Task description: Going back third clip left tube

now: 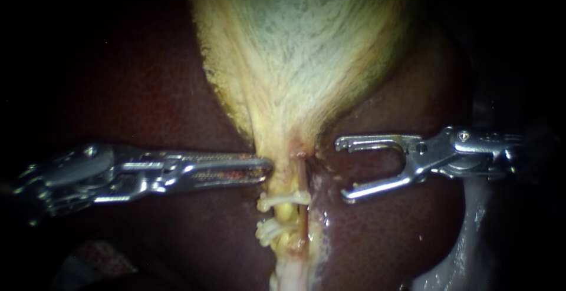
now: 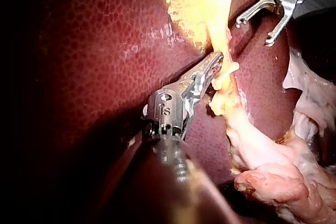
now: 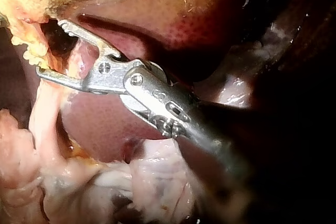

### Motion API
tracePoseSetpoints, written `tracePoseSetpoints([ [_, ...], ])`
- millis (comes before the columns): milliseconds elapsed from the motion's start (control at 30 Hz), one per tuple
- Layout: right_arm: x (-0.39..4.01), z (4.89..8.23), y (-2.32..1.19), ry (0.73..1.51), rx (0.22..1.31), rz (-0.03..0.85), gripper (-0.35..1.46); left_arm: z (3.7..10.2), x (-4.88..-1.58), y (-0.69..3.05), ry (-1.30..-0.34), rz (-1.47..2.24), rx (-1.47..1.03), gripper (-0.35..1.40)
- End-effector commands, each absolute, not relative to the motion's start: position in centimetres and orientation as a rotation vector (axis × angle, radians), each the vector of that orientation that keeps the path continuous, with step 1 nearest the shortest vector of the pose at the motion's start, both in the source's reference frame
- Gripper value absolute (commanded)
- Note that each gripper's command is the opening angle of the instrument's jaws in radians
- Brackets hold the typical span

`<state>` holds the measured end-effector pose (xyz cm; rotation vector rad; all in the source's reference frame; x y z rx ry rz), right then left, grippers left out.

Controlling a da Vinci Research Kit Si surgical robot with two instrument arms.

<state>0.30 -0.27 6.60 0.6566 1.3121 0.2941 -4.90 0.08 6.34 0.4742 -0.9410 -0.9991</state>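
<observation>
Under the gallbladder [image 1: 295,61] neck, the left tube [image 1: 285,213] has white clips [image 1: 284,199] across it. My right instrument [image 1: 343,170] is just beside it, its end effector wide open and empty. I should pull it straight back and not catch a clip. My left instrument [image 1: 259,167] pinches the gallbladder neck and should not tug.

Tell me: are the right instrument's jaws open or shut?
Open. The endoscope view shows a wide gap between the jaws of the right instrument, and they grip nothing.

Left instrument [image 1: 265,167] closed, right instrument [image 1: 342,171] agape.
</observation>
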Motion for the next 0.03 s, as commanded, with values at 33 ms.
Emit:
tracePoseSetpoints([
  [33, 0.30, 6.60, -0.26, 1.312, 0.657, 0.294, 0.60, 6.34, -4.90, 0.08, -0.941, -0.999, 0.474, -0.35],
])
